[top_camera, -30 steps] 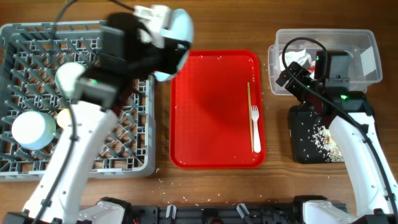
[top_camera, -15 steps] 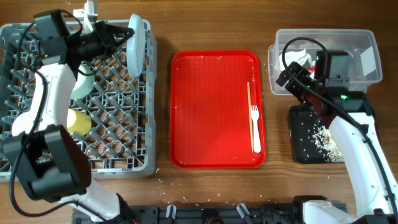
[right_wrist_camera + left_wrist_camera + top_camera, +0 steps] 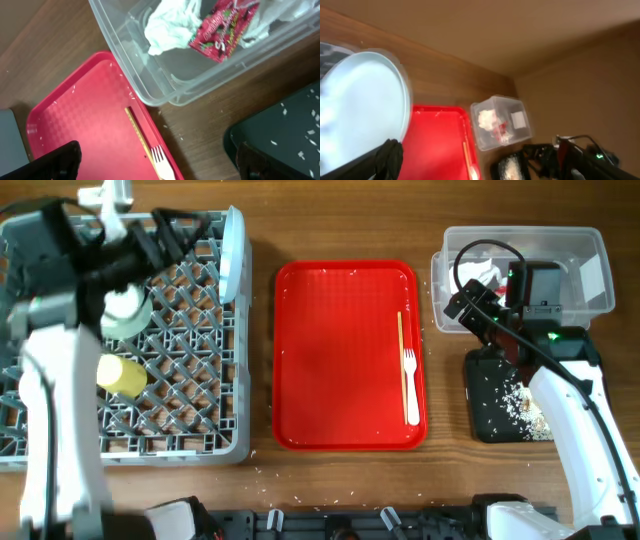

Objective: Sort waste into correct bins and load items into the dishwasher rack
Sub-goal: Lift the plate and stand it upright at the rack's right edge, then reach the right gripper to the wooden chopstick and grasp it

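The round white plate [image 3: 232, 255] stands on edge at the right side of the grey dishwasher rack [image 3: 190, 430]. My left gripper [image 3: 180, 235] is just left of it, open. In the left wrist view the plate [image 3: 362, 105] lies outside the left finger, with nothing between the jaws. A pale bowl [image 3: 125, 315] and the yellow cup [image 3: 122, 375] sit in the rack. One chopstick [image 3: 401, 365] and the white fork [image 3: 410, 395] lie on the red tray [image 3: 340, 360]. My right gripper [image 3: 157, 167] hangs open over the front left of the clear tub.
The clear tub [image 3: 590, 250] at the back right holds the crumpled napkin [image 3: 170, 22] and the red sachet [image 3: 222, 22]. In front of it the black tray [image 3: 485, 420] holds rice crumbs. The right arm reaches over both. Loose crumbs dot the table's front edge.
My left gripper carried the plate from the tray's edge into the rack, set it on edge and opened. The right arm has not moved.
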You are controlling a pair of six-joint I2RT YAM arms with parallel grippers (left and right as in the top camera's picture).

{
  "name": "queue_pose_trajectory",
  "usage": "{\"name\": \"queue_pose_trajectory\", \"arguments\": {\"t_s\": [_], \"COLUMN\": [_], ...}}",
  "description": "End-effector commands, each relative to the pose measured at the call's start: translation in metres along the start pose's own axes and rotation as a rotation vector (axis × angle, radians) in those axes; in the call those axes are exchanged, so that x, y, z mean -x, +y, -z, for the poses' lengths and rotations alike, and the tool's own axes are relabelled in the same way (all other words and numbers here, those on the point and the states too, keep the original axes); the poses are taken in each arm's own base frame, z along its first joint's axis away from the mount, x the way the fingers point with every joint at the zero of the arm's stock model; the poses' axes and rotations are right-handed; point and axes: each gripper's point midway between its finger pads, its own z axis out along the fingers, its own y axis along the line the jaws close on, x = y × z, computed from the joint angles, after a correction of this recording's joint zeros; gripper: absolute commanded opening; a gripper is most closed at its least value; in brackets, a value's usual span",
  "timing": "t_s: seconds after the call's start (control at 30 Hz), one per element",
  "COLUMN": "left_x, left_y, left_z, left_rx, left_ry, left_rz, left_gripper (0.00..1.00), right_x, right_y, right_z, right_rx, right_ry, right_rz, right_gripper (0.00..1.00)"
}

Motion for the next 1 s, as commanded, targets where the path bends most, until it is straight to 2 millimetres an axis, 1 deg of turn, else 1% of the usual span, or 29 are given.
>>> {"name": "queue_pose_trajectory", "arguments": {"t_s": [0.0,0.03,0.1,0.13,0.17,0.2,0.27,0.3,0.37,0.43,0.47,0.5,0.53,0.57,0.6,0.63,0.67,0.73,0.8,0.83,0.87,0.9,0.93,0.97], "left_x": [-0.003,-0.003,-0.001,0.000,0.001,-0.002,-0.004,-0.004,-0.004,-0.004,-0.004,-0.004,-0.004,-0.004,-0.004,-0.004,-0.004,-0.004,-0.004,-0.004,-0.004,-0.004,-0.004,-0.004], "left_y": [0.006,0.017,0.041,0.067,0.097,0.123,0.140,0.144,0.147,0.147,0.147,0.147,0.147,0.147,0.147,0.147,0.147,0.147,0.147,0.147,0.147,0.147,0.147,0.147], "left_z": [0.048,0.066,0.088,0.109,0.135,0.167,0.196,0.205,0.212,0.212,0.212,0.212,0.212,0.212,0.212,0.212,0.212,0.212,0.212,0.212,0.212,0.212,0.212,0.212], "left_rx": [0.232,0.275,0.342,0.423,0.520,0.596,0.642,0.655,0.666,0.666,0.666,0.666,0.666,0.666,0.665,0.666,0.666,0.666,0.666,0.665,0.666,0.666,0.666,0.666], "left_ry": [-0.104,-0.125,-0.154,-0.187,-0.246,-0.316,-0.378,-0.399,-0.416,-0.415,-0.415,-0.415,-0.415,-0.415,-0.416,-0.415,-0.415,-0.415,-0.415,-0.416,-0.415,-0.415,-0.415,-0.415], "left_rz": [-0.074,-0.021,0.060,0.137,0.263,0.404,0.470,0.484,0.498,0.497,0.497,0.497,0.497,0.497,0.497,0.497,0.497,0.497,0.497,0.497,0.497,0.497,0.497,0.497], "left_gripper": [1.00,1.00,1.00,1.00,1.00,1.00,1.00,1.00,1.00,1.00,1.00,1.00,1.00,1.00,1.00,1.00,1.00,1.00,1.00,1.00,1.00,1.00,1.00,1.00], "right_x": [0.001,0.001,0.001,0.001,0.001,0.001,0.004,0.009,0.010,0.002,-0.005,-0.023,-0.028,-0.043,-0.056,-0.069,-0.086,-0.122,-0.136,-0.143,-0.150,-0.155,-0.160,-0.166], "right_y": [-0.002,-0.002,-0.002,-0.002,-0.002,-0.002,-0.006,-0.009,-0.009,0.005,0.019,0.042,0.055,0.087,0.097,0.097,0.090,0.063,0.052,0.040,0.031,0.026,0.021,0.013], "right_z": [-0.002,-0.002,-0.002,-0.002,-0.002,-0.002,-0.001,-0.001,-0.001,-0.002,-0.001,0.005,0.008,0.016,0.015,0.007,-0.006,-0.045,-0.066,-0.081,-0.091,-0.096,-0.099,-0.100], "right_rx": [-0.010,-0.010,-0.010,-0.010,-0.010,-0.010,-0.032,-0.055,-0.056,0.028,0.099,0.235,0.304,0.454,0.474,0.426,0.320,0.043,-0.047,-0.105,-0.142,-0.162,-0.180,-0.209], "right_ry": [-0.004,-0.004,-0.004,-0.004,-0.004,-0.004,-0.019,-0.048,-0.051,0.003,0.050,0.163,0.198,0.229,0.240,0.253,0.268,0.295,0.319,0.341,0.370,0.390,0.415,0.443], "right_rz": [-0.009,-0.008,-0.009,-0.008,-0.009,-0.009,0.022,0.028,0.010,-0.134,-0.125,-0.112,-0.092,0.101,0.201,0.241,0.284,0.371,0.416,0.428,0.433,0.436,0.437,0.441], "right_gripper": [1.00,1.00,1.00,1.00,1.00,1.00,1.00,1.00,1.00,1.00,1.00,1.00,1.00,1.00,1.00,1.00,0.99,1.00,1.00,1.00,0.85,0.73,0.64,0.60]}}
